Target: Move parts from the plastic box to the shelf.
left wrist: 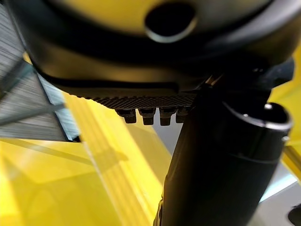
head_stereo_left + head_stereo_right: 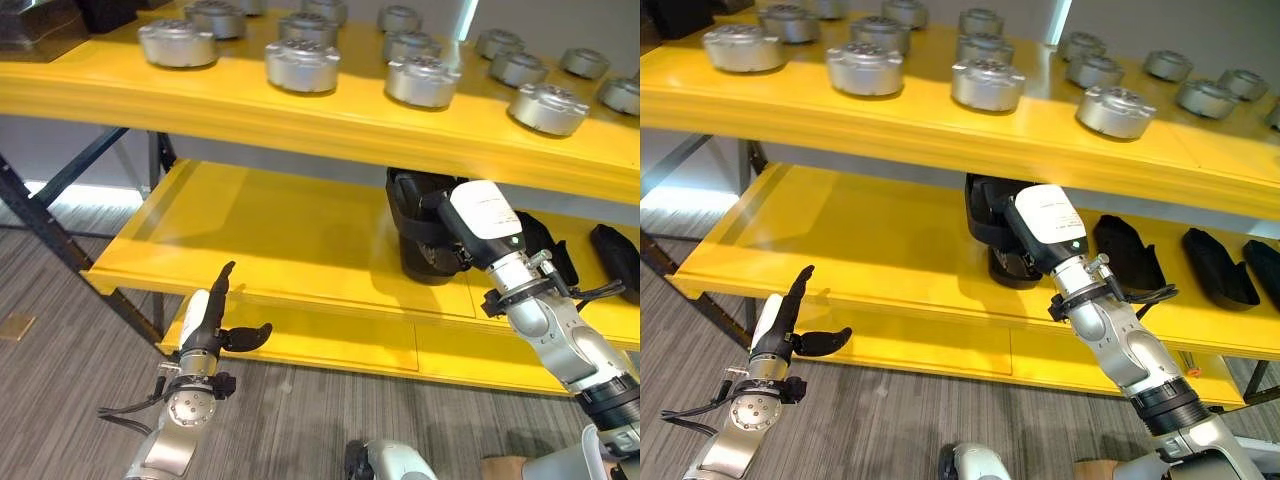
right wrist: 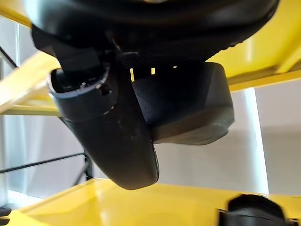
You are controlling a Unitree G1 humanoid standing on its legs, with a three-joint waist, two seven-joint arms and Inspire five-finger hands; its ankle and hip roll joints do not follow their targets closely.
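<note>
Right hand (image 2: 990,215) clasping black part (image 2: 1015,262) on shelf (image 2: 280,230) — left hand (image 2: 212,318) slack-fingered, holding nothing.

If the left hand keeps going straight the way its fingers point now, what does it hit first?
Probably the front edge of the yellow middle shelf. The left hand, open with straight fingers, points up and away towards that lip, with nothing between them. Depth is unclear, so it might instead pass just above onto the bare shelf surface.
</note>
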